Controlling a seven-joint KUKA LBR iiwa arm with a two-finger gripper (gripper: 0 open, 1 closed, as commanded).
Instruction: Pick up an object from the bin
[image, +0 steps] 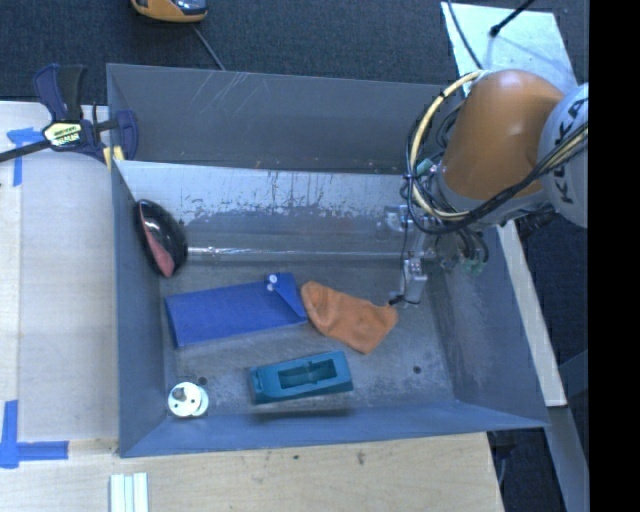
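Note:
My gripper (408, 290) hangs low in the right half of the bin, its thin fingertips just off the right end of an orange cloth-like lump (347, 315) on the floor. Whether the tips touch the lump I cannot tell. Left of the lump a flat blue rectangular pad (232, 311) lies at a slight angle. In front of them a teal blue block with a recessed top (300, 379) rests near the front wall.
A black oval thing with a pink face (160, 236) leans in the back left corner. A small white round cap (187, 400) sits in the front left corner. The arm with its orange cover stands over the bin's right rear.

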